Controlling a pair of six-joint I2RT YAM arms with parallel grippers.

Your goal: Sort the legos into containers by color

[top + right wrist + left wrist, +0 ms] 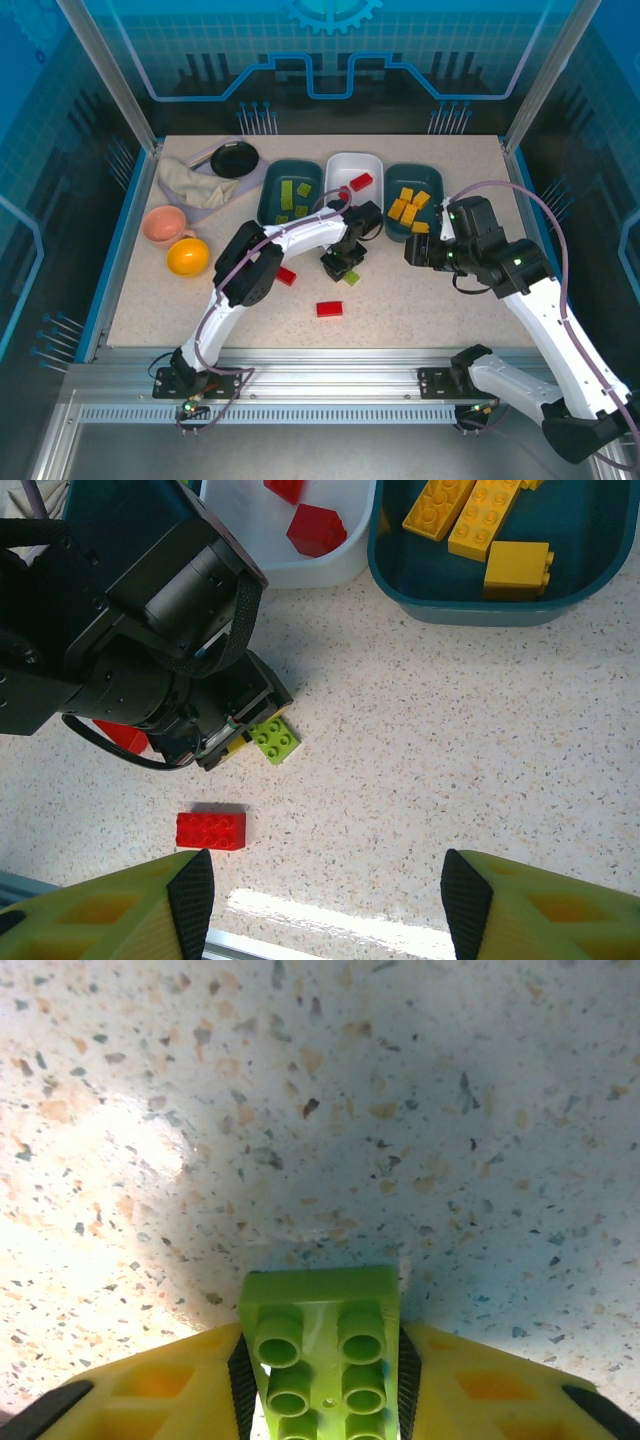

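Observation:
My left gripper [320,1385] is shut on a lime green lego [322,1345], its black pads pressed against both long sides, low over the speckled table. From above, that gripper [344,266] and lego [353,279] sit just in front of the white container [352,163]. The left teal container [270,200] holds green legos [288,194]; the right teal container [432,190] holds yellow ones [406,206]. Two red legos [329,308] [287,275] lie loose on the table. My right gripper [320,900] hangs open over bare table, empty, near the right teal tub.
A pink bowl [163,225], an orange bowl [187,257], a black dish [234,158] and a crumpled cloth [195,182] occupy the back left. The left arm's black wrist [150,630] stands between the white tub [335,572] and the loose red lego [211,830].

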